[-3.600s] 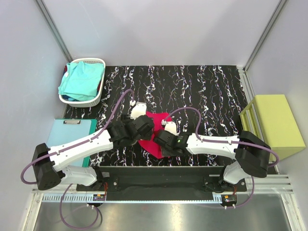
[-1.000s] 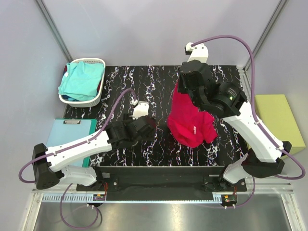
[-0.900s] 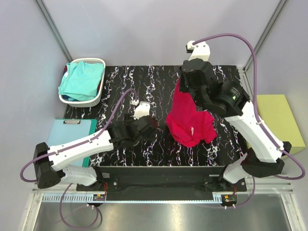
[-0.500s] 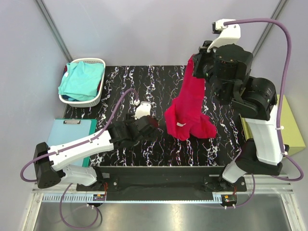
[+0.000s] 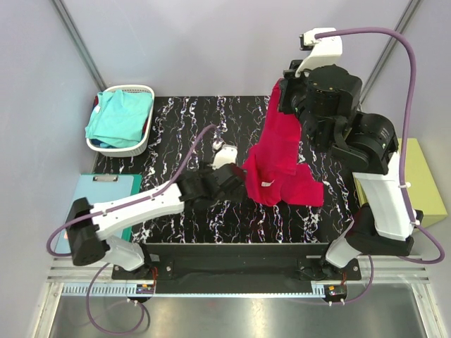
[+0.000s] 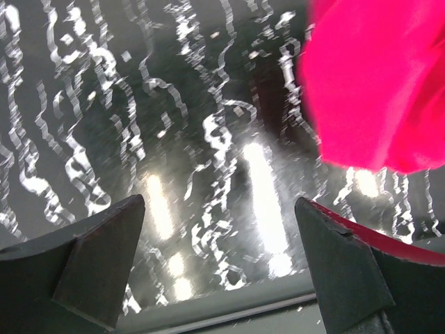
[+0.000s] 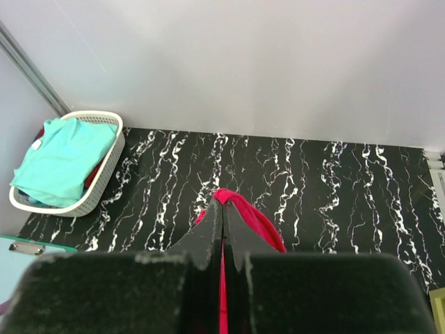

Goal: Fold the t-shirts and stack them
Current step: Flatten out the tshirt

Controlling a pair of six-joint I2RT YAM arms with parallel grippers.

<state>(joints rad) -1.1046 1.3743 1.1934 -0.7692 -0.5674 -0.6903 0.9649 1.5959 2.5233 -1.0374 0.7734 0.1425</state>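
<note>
The crimson-red t-shirt (image 5: 282, 162) hangs crumpled above the black marbled table (image 5: 211, 120), pinched at its top by my right gripper (image 5: 280, 91), which is raised high at the back right. In the right wrist view the right gripper (image 7: 222, 203) is shut on a fold of the red t-shirt (image 7: 252, 213). My left gripper (image 5: 238, 186) is low over the table, just left of the shirt's lower hem. In its own view the left gripper (image 6: 219, 205) is open and empty, with the red t-shirt (image 6: 382, 83) at upper right. The turquoise t-shirt (image 5: 120, 116) lies in the basket.
A white basket (image 5: 130, 89) stands at the table's back left corner, seen also as the basket (image 7: 104, 167) in the right wrist view. A light-blue clipboard mat (image 5: 99, 204) lies on the table's left edge. A yellow-green block (image 5: 405, 179) sits at the right.
My right arm has lifted the red t-shirt higher and toward the back, so it hangs longer. My left arm has moved right, toward the shirt's lower edge, staying open.
</note>
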